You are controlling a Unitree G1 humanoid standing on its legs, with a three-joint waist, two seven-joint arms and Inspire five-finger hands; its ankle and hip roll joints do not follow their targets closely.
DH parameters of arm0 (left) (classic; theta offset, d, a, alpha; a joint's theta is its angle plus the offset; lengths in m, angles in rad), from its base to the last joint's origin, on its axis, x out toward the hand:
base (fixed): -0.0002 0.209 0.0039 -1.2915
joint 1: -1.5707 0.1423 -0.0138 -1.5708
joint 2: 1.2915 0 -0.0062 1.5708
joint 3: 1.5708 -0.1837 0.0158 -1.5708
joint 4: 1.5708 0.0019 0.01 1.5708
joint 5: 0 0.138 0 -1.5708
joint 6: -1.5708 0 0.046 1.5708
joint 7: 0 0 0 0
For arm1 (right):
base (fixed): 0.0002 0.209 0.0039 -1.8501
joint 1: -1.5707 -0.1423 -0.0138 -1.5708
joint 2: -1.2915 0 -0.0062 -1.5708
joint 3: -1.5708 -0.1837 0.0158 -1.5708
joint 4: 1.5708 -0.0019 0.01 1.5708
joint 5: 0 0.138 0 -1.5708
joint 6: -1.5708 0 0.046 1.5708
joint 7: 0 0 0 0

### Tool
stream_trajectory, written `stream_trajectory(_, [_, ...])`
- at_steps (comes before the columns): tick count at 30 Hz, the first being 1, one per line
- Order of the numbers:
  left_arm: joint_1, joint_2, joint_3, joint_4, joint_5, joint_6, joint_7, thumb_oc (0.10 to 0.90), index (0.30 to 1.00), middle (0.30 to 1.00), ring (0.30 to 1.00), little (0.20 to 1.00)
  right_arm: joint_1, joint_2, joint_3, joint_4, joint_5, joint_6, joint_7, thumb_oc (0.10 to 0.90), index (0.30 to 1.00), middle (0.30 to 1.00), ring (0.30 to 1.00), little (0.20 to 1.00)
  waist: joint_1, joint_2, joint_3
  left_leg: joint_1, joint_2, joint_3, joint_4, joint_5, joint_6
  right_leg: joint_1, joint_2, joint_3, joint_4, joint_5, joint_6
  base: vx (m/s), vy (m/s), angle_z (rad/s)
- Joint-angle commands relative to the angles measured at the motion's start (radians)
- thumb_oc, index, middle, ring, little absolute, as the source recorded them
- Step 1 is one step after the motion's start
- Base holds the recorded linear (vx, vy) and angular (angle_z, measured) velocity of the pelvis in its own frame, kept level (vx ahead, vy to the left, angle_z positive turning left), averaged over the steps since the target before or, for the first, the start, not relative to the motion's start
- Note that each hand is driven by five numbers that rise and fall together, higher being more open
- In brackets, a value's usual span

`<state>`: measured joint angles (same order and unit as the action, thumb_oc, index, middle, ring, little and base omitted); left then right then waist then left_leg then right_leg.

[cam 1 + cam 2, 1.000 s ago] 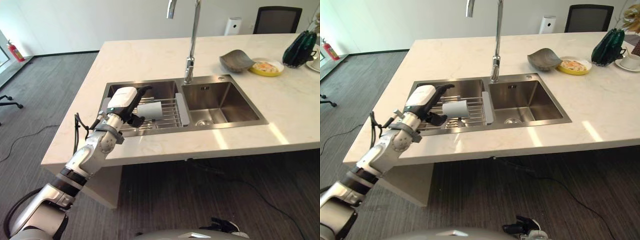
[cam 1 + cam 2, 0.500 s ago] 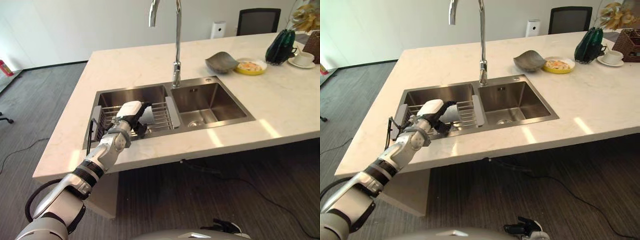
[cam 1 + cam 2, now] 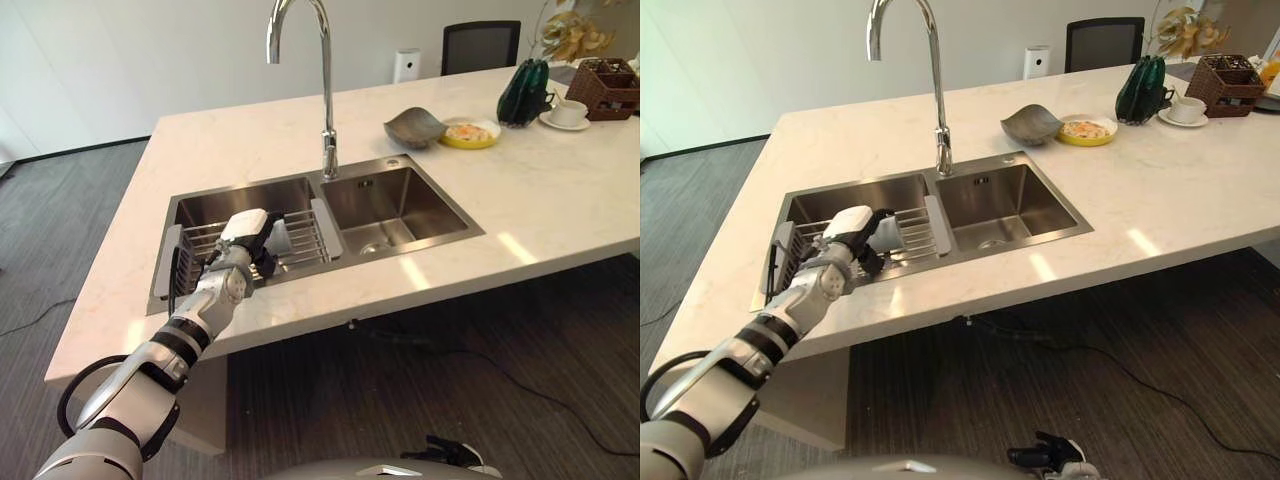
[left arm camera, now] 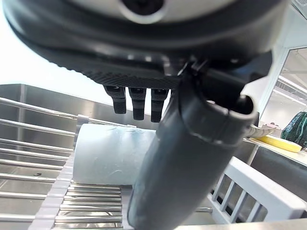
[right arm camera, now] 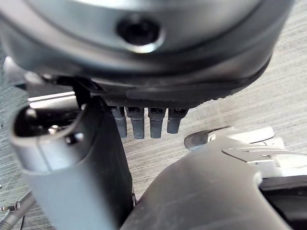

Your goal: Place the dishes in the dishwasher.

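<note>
One pale cup [image 4: 112,155] lies on its side on the sink rack [image 3: 305,235], my left robot hand [image 3: 247,232] hovering open just above it; I judge it light, rigid, slick, best gripped around its barrel.

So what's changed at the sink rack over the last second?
The camera shifted, so most apparent motion is the view. The left hand has stayed over the wire drying rack in the left sink basin, beside the pale cylindrical cup lying on its side; its fingers are not closed round the cup. Cup and rack are unmoved. The right hand hangs idle over the floor.
</note>
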<state>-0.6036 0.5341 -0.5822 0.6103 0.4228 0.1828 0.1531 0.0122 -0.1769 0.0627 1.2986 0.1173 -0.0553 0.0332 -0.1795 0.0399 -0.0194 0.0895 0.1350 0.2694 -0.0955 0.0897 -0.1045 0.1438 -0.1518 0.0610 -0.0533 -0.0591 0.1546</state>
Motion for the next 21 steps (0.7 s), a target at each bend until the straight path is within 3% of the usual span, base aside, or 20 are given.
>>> stream_trajectory(1, [-0.234, 0.029, 0.071, 0.108, -0.028, -0.011, 0.087, 0.800, 0.900, 0.900, 0.900, 0.900, -0.018, 0.014, 0.050, 0.039, -0.036, -0.004, 0.009, 0.800, 0.900, 0.900, 0.900, 0.900, 0.009, -0.004, 0.039, 0.093, 0.076, -0.037, 0.008, -0.074, -0.065, -0.040, -0.017, -0.025, -0.034, 0.059, 0.047, 0.01, -0.017, -0.03])
stream_trajectory(15, [-0.329, -0.005, 0.039, 0.371, -0.051, 0.025, 0.026, 0.800, 0.900, 0.900, 0.900, 0.900, -0.025, 0.001, 0.052, 0.051, -0.044, 0.000, 0.014, 0.800, 0.900, 0.900, 0.900, 0.900, -0.022, 0.022, 0.039, 0.101, 0.072, -0.008, 0.008, -0.077, -0.066, -0.060, -0.011, 0.007, -0.034, 0.066, 0.049, 0.01, -0.010, -0.09])
stream_trajectory(21, [-0.344, -0.022, 0.028, 0.467, -0.026, 0.071, -0.022, 0.800, 0.900, 0.900, 0.900, 0.900, -0.023, 0.003, 0.047, 0.057, -0.038, 0.000, 0.016, 0.800, 0.900, 0.900, 0.900, 0.900, -0.026, 0.029, 0.039, 0.100, 0.071, -0.002, 0.008, -0.080, -0.065, -0.067, -0.010, 0.015, -0.034, 0.067, 0.049, 0.01, -0.010, -0.07])
